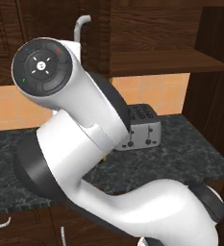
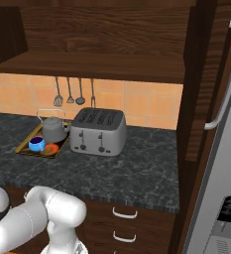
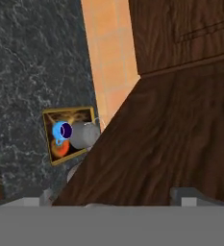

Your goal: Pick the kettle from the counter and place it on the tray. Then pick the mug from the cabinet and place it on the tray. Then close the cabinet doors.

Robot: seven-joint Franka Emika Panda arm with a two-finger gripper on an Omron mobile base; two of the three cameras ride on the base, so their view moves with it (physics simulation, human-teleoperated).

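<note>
Kettle (image 2: 54,130) upright beside mug (image 2: 36,144) on tray (image 2: 25,146); gripper (image 3: 113,199) spread wide.

The counter (image 2: 137,163) at the centre of the right base view looks like polished dark stone, marbled with grey veins. The toaster (image 2: 98,131) on it is brushed silver metal with a soft sheen, and the kettle (image 2: 54,130) at left is a duller grey metal. The tray (image 2: 25,147) has a gold-toned rim, the mug (image 2: 36,144) a glossy blue glaze (ceramic, by its look). The cabinet (image 2: 102,34) above is dark grained wood, matt.
</note>
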